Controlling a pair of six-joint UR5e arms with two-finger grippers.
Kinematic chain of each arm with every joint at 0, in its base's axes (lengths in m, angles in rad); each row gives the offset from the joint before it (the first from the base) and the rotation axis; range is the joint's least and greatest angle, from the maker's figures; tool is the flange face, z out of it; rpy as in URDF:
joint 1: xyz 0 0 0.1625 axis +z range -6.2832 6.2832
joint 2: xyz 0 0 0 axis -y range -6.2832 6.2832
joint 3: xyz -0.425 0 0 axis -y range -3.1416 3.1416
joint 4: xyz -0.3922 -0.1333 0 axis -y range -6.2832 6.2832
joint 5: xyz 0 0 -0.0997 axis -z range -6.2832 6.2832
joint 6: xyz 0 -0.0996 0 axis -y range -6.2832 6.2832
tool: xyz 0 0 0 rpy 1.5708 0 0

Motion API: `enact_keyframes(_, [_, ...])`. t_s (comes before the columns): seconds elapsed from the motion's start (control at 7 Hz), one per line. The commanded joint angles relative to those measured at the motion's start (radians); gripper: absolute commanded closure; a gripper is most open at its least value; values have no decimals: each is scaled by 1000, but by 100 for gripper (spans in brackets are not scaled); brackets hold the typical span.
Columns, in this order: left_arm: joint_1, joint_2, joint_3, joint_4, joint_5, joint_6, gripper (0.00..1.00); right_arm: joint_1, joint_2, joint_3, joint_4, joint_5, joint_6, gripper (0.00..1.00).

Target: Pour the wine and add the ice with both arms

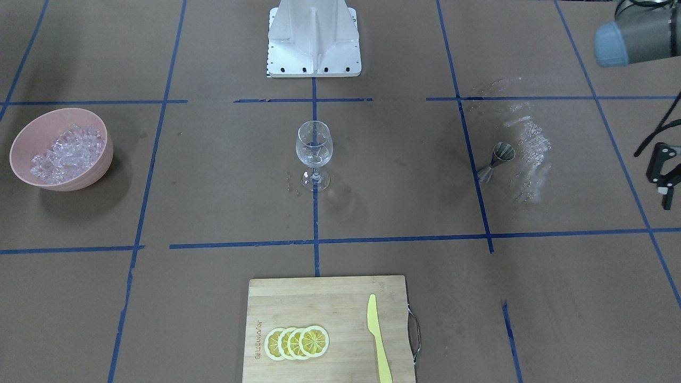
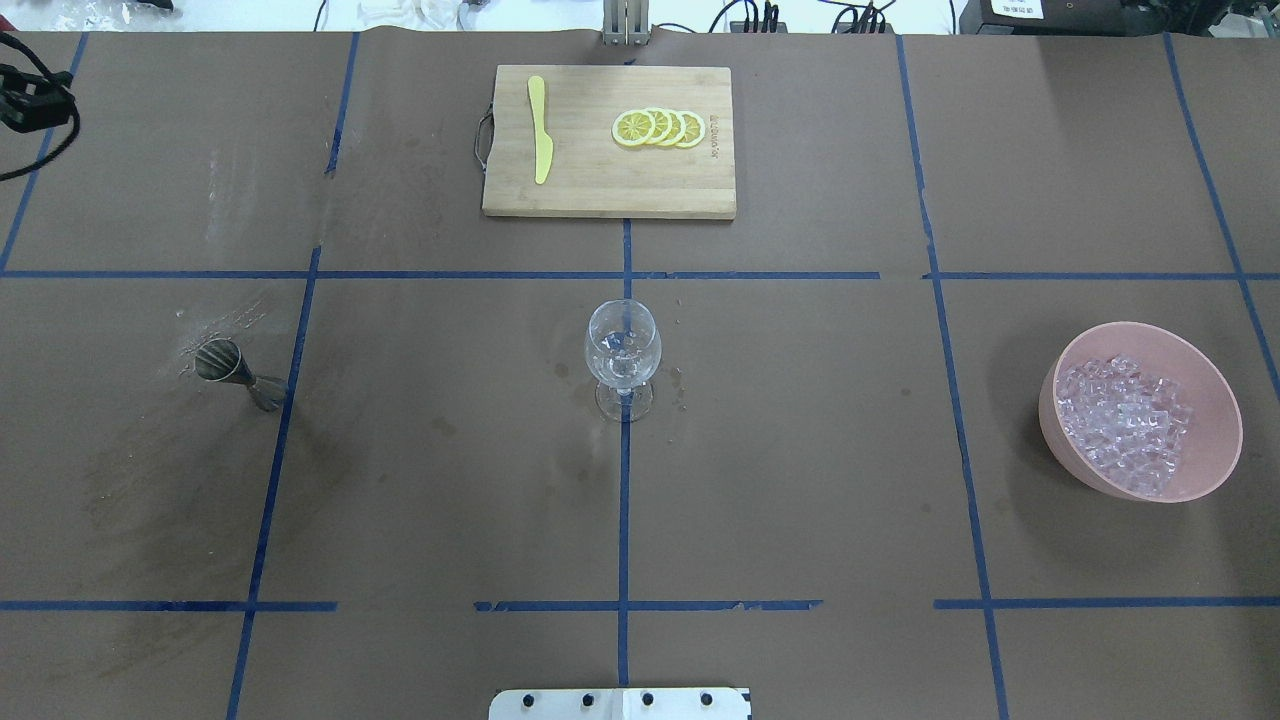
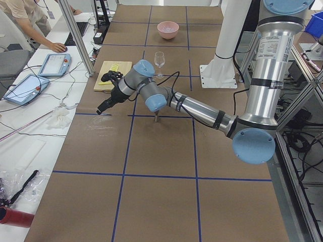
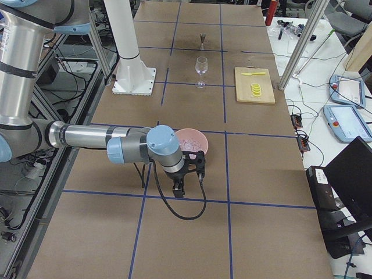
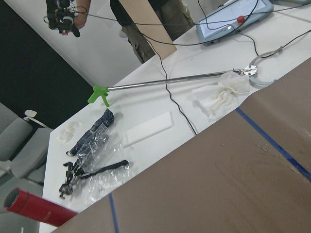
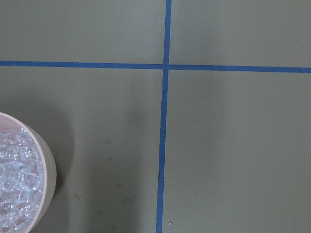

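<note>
Nearest you in the front-facing view lay the cutting board (image 1: 324,324), carrying four overlapping lemon slices (image 1: 297,343) and a yellow knife (image 1: 378,338). Take the wine glass (image 1: 314,154) as your landmark: it stood upright on the centre blue tape line, between the board and the white robot base (image 1: 314,40), with a few clear ice chunks inside (image 2: 622,346) and droplets on the table by its foot; you could not make out any wine in it. The pink bowl (image 2: 1145,412), heaped with ice (image 2: 1125,425), sat well to the robot's right of the glass. The metal jigger (image 2: 238,372) stood well to the glass's other side, on the robot's left, beside a wet smear on the table. The left gripper (image 1: 662,173) hung at the frame's edge beyond the jigger, away from the glass, touching nothing; you could not tell how far its fingers were parted. The right gripper (image 4: 186,174) showed only in the side view, well above the table just beside the bowl on the side away from the glass, and its opening could not be judged.
</note>
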Motion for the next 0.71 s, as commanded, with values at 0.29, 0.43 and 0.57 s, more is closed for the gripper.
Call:
enact_keyframes(0.29, [-217,29,42,583,-330,182,0,0,3,3,2,0,-3,0])
enact_keyframes(0.43, [-234,71,41,596,-353,188,0,0,6,6,30,2,-3,0])
enact_keyframes(0.57, [-237,102,50,603,-394,188,0,-1,6,7,82,9,0,0])
